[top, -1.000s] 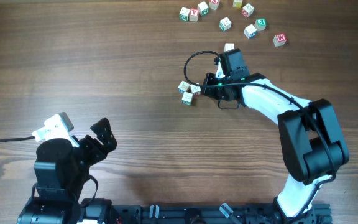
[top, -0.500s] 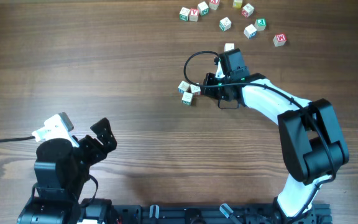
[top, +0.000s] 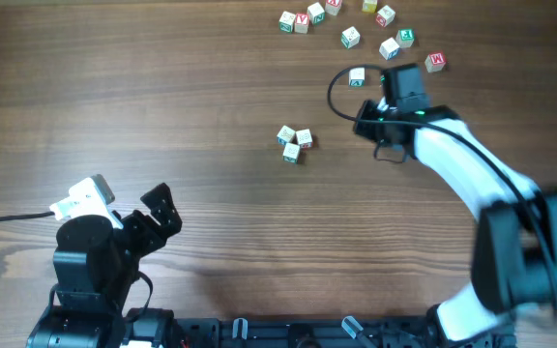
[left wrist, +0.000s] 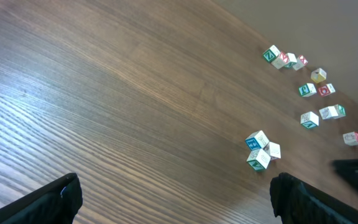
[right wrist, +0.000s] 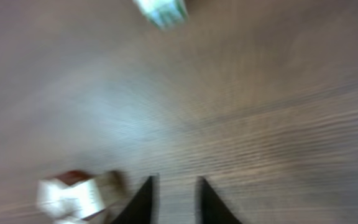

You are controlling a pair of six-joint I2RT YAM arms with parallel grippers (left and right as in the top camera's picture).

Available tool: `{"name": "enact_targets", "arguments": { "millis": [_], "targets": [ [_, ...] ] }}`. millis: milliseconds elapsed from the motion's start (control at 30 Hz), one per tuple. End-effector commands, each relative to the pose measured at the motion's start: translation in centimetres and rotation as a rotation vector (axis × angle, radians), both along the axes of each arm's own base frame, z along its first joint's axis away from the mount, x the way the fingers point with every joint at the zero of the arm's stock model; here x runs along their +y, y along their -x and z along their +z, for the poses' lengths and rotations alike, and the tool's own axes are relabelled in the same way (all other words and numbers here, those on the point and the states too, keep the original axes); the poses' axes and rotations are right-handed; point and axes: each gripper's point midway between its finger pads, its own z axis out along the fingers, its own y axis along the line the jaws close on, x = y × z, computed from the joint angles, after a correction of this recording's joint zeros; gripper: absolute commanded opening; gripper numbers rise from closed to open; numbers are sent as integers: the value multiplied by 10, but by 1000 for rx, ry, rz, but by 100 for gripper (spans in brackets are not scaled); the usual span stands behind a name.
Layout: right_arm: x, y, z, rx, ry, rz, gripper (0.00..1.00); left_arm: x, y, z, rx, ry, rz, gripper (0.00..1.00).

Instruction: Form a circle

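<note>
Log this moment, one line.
three white wooden letter cubes: clumped, touching | right gripper: slightly open, empty | left gripper: open, empty

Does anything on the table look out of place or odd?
Nothing spilled or damaged. The clump of three white wooden letter cubes mid-table sits skewed, hardly a ring. One lone white letter cube lies apart from the scattered letter cubes at the far edge.

Bare table (top: pixel 162 106) around the circle (top: pixel 293 143)

circle (top: pixel 293 144): on table (top: pixel 162 106), centre | loose cubes (top: pixel 350 37): behind it, far edge | lone cube (top: pixel 357 75): between them
</note>
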Motion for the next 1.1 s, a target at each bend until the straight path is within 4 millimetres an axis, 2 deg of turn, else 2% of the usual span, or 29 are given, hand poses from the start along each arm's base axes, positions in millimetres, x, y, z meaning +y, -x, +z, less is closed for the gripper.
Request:
{"name": "enact_targets", "arguments": {
  "millis": [0,33,67,133,200,333,367,533,600,700,767,867,1067],
  "targets": [
    [-28,12,110,-248,83,-76,68,2,1,-2,4,2,14,100],
    [-34,20,124,-271,94,-91,81,2,1,-2,4,2,14,100],
    [-44,36,147,-312,108,-117,100,2,1,-2,4,2,14,100],
    [-60,63,184,-392,128,-165,100,2,1,-2,4,2,14,100],
    [-77,92,211,-456,153,-212,99,2,1,-2,4,2,14,100],
    [-111,146,246,-556,210,-321,99,2,1,-2,4,2,14,100],
    [-127,166,255,-591,245,-377,100,2,1,-3,4,2,14,100],
    [-178,228,260,-600,413,-570,100,2,1,-2,4,2,14,100],
    [-189,248,258,-593,448,-602,100,2,1,-2,4,2,14,100],
    [-194,267,256,-605,424,-632,100,2,1,-3,4,2,14,100],
    [-196,273,257,-630,392,-655,100,2,1,-3,4,2,14,100],
    [-191,271,257,-696,325,-661,100,2,1,-2,4,2,14,100],
    [-169,252,229,-843,132,-615,100,2,1,-2,4,2,14,100]
  ]
}}
